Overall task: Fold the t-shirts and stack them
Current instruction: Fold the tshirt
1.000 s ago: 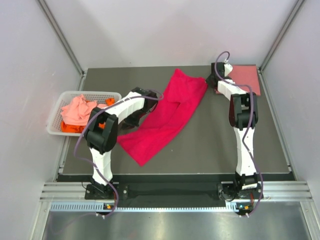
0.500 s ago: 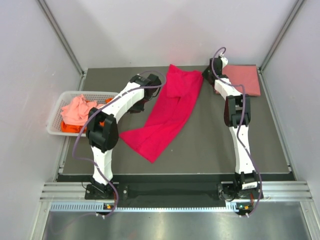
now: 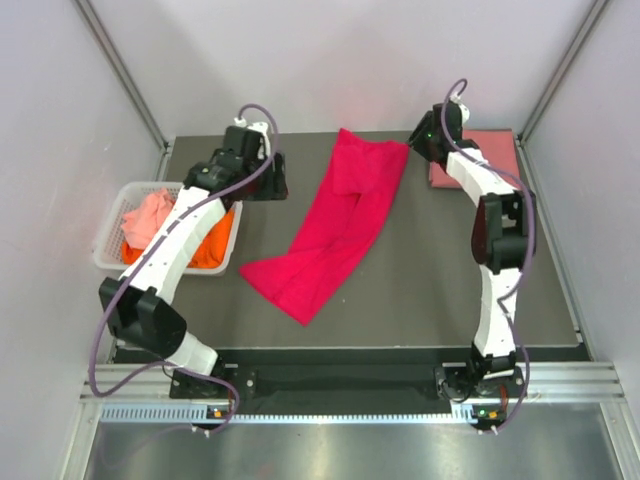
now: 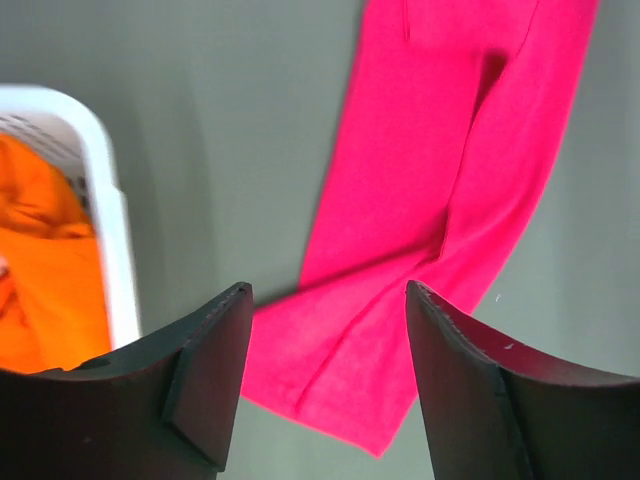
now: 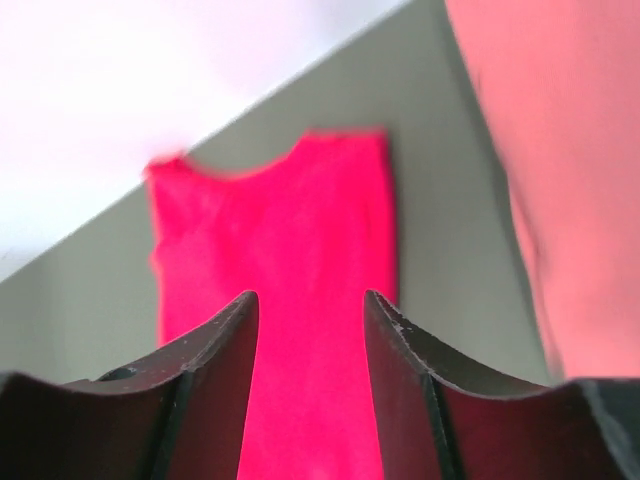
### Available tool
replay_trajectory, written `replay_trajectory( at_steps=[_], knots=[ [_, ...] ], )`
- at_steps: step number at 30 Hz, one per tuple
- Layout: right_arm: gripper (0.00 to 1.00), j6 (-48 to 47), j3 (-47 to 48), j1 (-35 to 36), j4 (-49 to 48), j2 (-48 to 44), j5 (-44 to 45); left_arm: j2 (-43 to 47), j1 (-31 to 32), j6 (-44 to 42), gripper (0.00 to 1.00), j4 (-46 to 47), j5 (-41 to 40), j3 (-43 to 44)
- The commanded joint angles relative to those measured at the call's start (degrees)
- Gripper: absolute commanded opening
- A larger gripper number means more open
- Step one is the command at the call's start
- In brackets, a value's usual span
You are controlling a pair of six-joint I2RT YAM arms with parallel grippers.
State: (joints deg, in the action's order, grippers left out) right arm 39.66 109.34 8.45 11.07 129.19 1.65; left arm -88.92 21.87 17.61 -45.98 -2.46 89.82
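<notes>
Magenta-red t-shirt on table; L gripper, R gripper jaws apart.

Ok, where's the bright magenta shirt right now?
In the top view the magenta shirt lies diagonally across the middle of the table, between the white basket on the left and the folded pink shirt in the far right corner.
</notes>
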Motion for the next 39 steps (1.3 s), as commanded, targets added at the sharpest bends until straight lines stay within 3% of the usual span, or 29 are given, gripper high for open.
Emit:
replay_trajectory(
  at_steps=[1, 7, 13, 24, 28, 39],
  knots=[
    [0.47, 3.39, -9.55, 4.64, 6.4, -14.2, 1.15, 3.75, -2.52, -1.61, 0.68, 6.96, 3.7, -2.37],
    [0.46, 17.54, -41.08, 17.02, 3.0, -29.77, 1.6, 6.31, -6.84, -0.03, 0.66, 8.97, 5.27, -7.64],
    [0.43, 29.94, -51.31, 31.0, 1.94, -35.14, 0.37, 8.32, -7.01, 0.76, 0.64, 9.5, 6.24, -9.57],
    [0.37, 42.42, -53.97, 51.21, -0.95, -32.42, -0.5, 10.53, -7.01, -0.82, 0.64, 9.68, 3.6, -12.83],
    [0.36, 42.6, -51.07, 53.95, 3.69, -30.4, 1.6, 10.18, -7.01, -0.99, 0.64, 9.94, 4.74, -12.83],
    [0.36, 44.28, -50.19, 56.68, 2.56, -26.27, 0.63, 10.35, -7.01, -1.35, 0.64, 10.47, 5.62, -13.53]
  ],
)
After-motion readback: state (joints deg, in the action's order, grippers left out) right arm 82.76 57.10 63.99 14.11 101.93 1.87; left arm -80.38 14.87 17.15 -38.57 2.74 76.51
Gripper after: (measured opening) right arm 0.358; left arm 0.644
